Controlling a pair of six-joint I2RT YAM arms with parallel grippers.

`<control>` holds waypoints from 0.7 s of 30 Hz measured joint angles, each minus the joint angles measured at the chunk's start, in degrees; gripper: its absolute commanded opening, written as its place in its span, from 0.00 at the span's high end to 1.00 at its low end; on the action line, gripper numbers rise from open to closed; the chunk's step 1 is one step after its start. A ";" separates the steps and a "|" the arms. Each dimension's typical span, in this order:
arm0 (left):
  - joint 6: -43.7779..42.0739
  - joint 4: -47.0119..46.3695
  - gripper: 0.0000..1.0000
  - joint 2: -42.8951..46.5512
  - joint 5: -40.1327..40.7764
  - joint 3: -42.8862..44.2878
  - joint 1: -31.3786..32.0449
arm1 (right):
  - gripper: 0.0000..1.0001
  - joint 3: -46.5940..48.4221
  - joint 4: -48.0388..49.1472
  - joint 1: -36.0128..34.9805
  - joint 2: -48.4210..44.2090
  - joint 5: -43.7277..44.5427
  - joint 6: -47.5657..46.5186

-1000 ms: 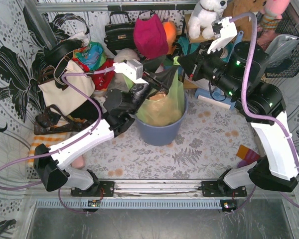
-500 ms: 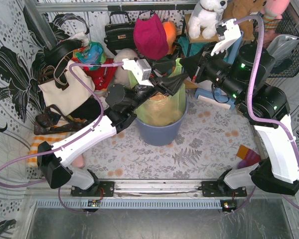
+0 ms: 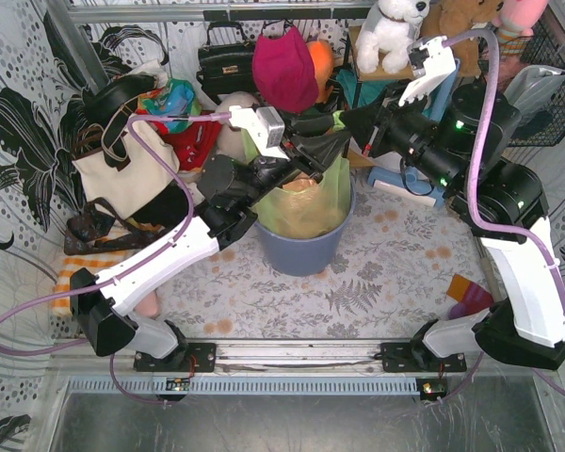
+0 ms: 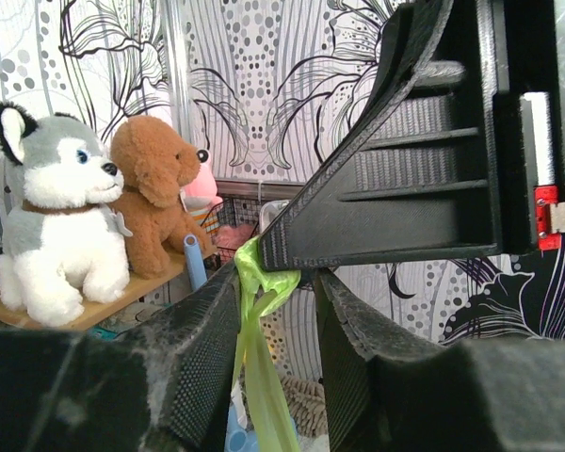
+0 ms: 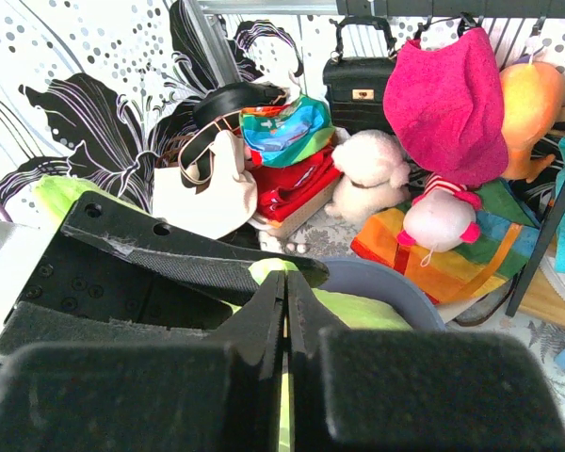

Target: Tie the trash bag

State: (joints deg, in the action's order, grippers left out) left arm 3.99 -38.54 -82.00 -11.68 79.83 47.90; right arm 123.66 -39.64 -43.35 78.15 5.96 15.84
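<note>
Closest in the top view, at the bottom of the frame, both arm bases sit on the rail at the edge of the leaf-patterned table (image 3: 395, 273). Further up, at centre frame, stands the blue-grey bin (image 3: 301, 252) with the trash bag (image 3: 311, 202) inside it. The bag's light-green film rises above the rim, and orange-tan paper shows through it.

Above the bin the two arms meet over the bag's mouth. The left gripper (image 3: 318, 149) reaches in from the left and the right gripper (image 3: 347, 121) from the upper right.

In the left wrist view, the left gripper's (image 4: 277, 306) fingers (image 4: 202, 358) stand apart. A gathered strip of the bag (image 4: 262, 377) runs down between them, close against the left finger. Just above, the tip of the right gripper's black finger (image 4: 405, 188) pinches the strip's crumpled top.

In the right wrist view, the right gripper (image 5: 285, 287) has its fingers pressed together on a thin sliver of green film. The left gripper's black body lies across the frame just beyond.

Farther back, along the top of the overhead frame, are a cream tote bag (image 3: 122, 174), a black handbag (image 3: 224, 61), a magenta cloth item (image 3: 284, 68) and a white plush (image 3: 391, 28).
</note>
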 measured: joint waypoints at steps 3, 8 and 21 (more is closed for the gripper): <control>-0.09 0.55 0.65 0.00 0.04 0.00 0.00 | 1.00 -0.24 0.00 0.00 -0.24 0.00 0.00; -0.24 1.55 0.71 0.11 0.04 0.00 -0.02 | 1.00 -1.03 0.04 0.00 -0.83 0.02 0.00; -0.87 4.13 0.97 0.20 -0.81 1.27 -0.07 | 1.00 -1.20 0.24 0.00 -1.11 -0.24 0.00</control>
State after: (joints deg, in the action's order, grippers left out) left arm 3.11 -34.41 -81.80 -12.49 81.10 47.83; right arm 122.45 -39.40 -43.35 77.03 5.72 15.84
